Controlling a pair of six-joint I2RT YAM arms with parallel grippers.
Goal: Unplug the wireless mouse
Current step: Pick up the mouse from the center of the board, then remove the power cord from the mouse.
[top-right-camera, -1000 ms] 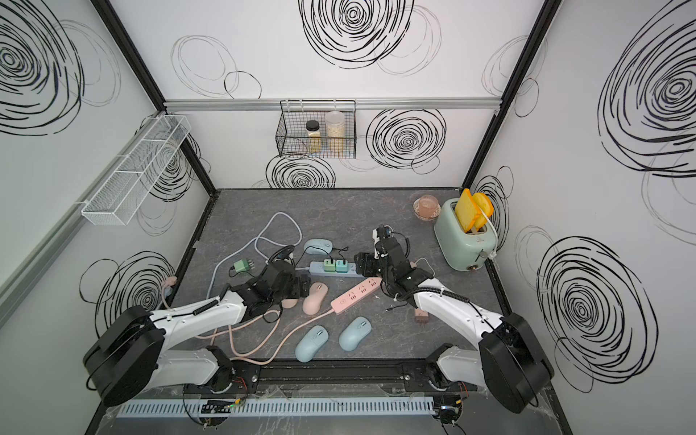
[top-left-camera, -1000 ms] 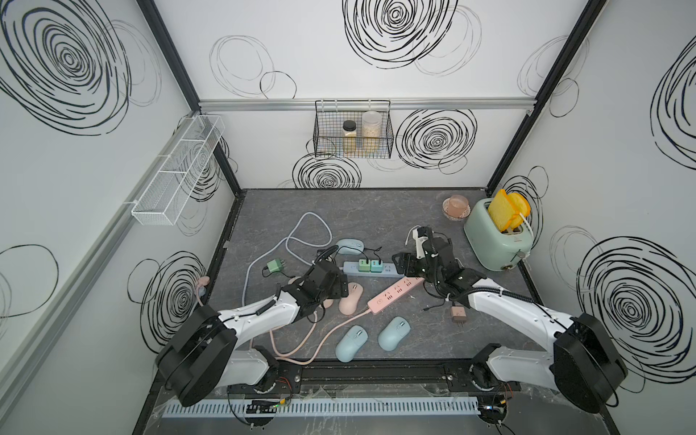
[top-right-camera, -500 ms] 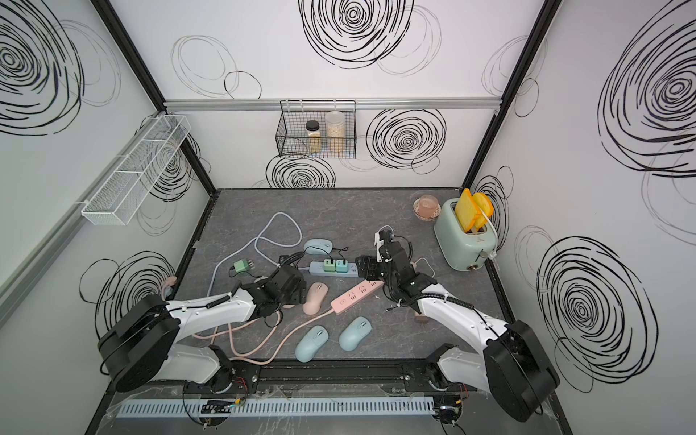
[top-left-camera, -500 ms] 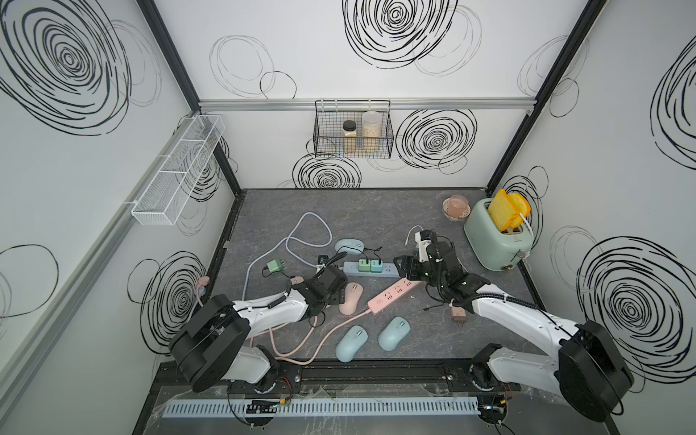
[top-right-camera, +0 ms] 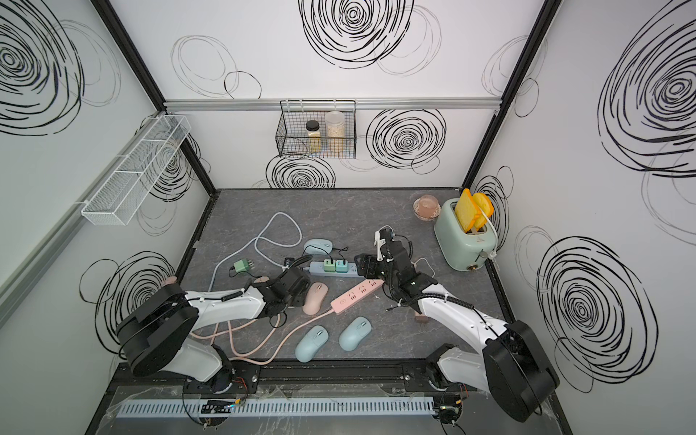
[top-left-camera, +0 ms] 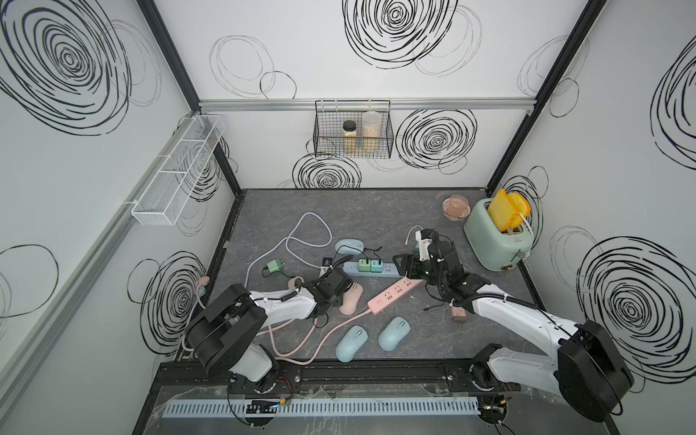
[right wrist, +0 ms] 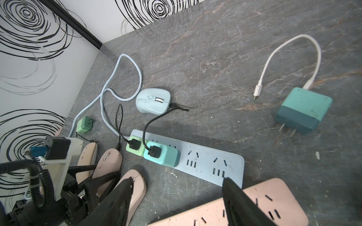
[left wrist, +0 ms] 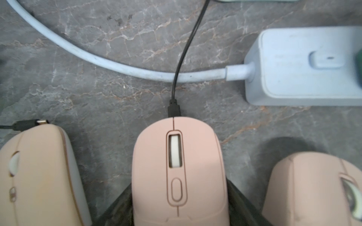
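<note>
Three pink mice lie side by side by the blue power strip (left wrist: pixel 303 66). My left gripper (left wrist: pixel 179 195) is closing on the middle pink mouse (left wrist: pixel 177 172), with a dark finger against each flank. A black cable plug (left wrist: pixel 174 108) sits in this mouse's nose. In the right wrist view the cable runs to a light green charger (right wrist: pixel 134 145) in the strip (right wrist: pixel 205 162). In both top views the left gripper (top-left-camera: pixel 331 290) (top-right-camera: pixel 290 286) hides this mouse. My right gripper (right wrist: pixel 177 182) (top-left-camera: pixel 405 263) hangs open over the strip's free end, holding nothing.
A blue mouse (top-left-camera: pixel 350 246) is wired to the teal charger (top-left-camera: pixel 376 265). A pink power strip (top-left-camera: pixel 391 295) lies under the right gripper, with two blue mice (top-left-camera: pixel 350 342) in front. A toaster (top-left-camera: pixel 497 237), a cup (top-left-camera: pixel 456 207) and a teal adapter (right wrist: pixel 303 109) stand at the right.
The left jaws have narrowed from wide open onto the middle pink mouse, and the left arm has settled lower over it. The right arm has barely moved.
</note>
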